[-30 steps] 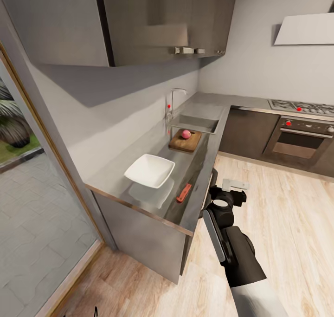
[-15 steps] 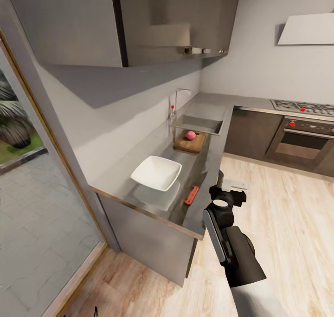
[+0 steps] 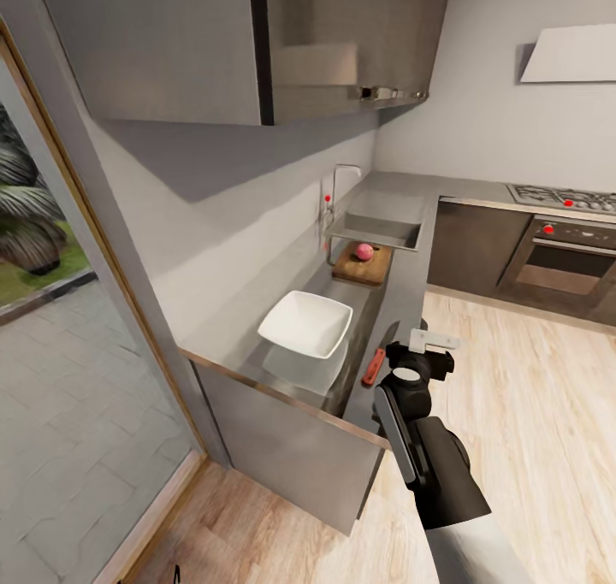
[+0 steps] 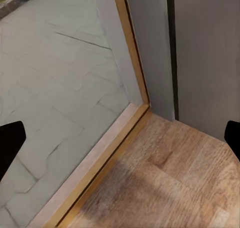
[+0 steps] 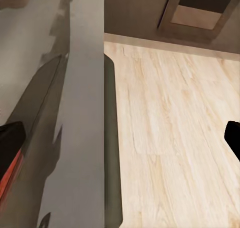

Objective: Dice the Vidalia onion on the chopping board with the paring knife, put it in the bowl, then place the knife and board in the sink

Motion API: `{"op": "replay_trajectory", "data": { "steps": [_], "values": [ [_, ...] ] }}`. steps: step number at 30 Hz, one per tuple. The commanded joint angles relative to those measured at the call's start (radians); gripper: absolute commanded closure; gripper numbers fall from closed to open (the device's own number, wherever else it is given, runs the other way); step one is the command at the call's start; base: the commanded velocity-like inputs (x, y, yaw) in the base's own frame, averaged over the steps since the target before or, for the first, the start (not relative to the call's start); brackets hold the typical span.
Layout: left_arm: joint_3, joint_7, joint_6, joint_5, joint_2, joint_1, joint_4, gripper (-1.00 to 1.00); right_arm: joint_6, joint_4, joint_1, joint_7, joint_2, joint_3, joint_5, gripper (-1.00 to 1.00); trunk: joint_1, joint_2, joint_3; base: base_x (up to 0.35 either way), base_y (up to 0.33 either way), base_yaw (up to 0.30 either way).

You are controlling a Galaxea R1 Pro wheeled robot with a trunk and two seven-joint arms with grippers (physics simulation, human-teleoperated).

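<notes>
Onion (image 3: 365,252) sits on the board (image 3: 364,264), just this side of the sink (image 3: 379,229), far down the countertop (image 3: 402,293). Bowl (image 3: 306,323) is nearer, on the counter's near end. Knife (image 3: 373,367) lies right of the bowl by the front edge, just left of the right gripper (image 3: 425,355). Right fingers are spread, nothing between them; one tip (image 5: 11,145) hangs over the counter. Left fingers (image 4: 10,143) also spread, empty, over wood floor (image 4: 165,188) by the door frame (image 4: 100,158).

Pale grey walls (image 3: 479,122) meet light wood plank floor (image 3: 530,379); grey upper cabinets (image 3: 257,45) hang overhead, an oven (image 3: 560,263) sits right, a glass door (image 3: 60,310) shows outdoor paving
</notes>
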Motion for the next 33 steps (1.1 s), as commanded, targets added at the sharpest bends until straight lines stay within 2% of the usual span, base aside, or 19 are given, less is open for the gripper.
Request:
{"op": "replay_trajectory", "data": {
  "steps": [1,8,12,15,33],
  "values": [
    [-0.006,0.010,-0.003,-0.006,0.000,-0.002,0.004,-1.00,0.005,0.000,-0.001,-0.006,0.000,0.002,-0.005,-1.00,0.000,-0.001,-0.001,0.002,0.004,0.000],
    [-0.006,0.010,-0.003,-0.006,0.000,-0.002,0.004,-1.00,0.005,0.004,-0.001,-0.005,0.000,0.003,-0.006,-1.00,0.000,-0.001,-0.001,0.001,0.025,0.000],
    [-0.006,0.010,-0.003,-0.006,0.000,-0.002,0.004,-1.00,0.003,0.003,-0.001,-0.003,0.000,0.040,-0.008,-1.00,0.000,-0.001,-0.001,0.000,0.004,0.000],
    [-0.006,0.010,-0.003,-0.006,0.000,-0.002,0.004,-1.00,0.001,0.001,-0.001,-0.003,0.000,0.054,-0.008,-1.00,0.000,-0.001,-0.001,0.000,0.000,0.000],
    [-0.006,0.010,-0.003,-0.006,0.000,-0.002,0.004,-1.00,-0.002,0.009,-0.001,0.015,0.000,0.061,-0.014,-1.00,0.000,-0.001,-0.001,0.000,0.000,0.000]
  ]
}}
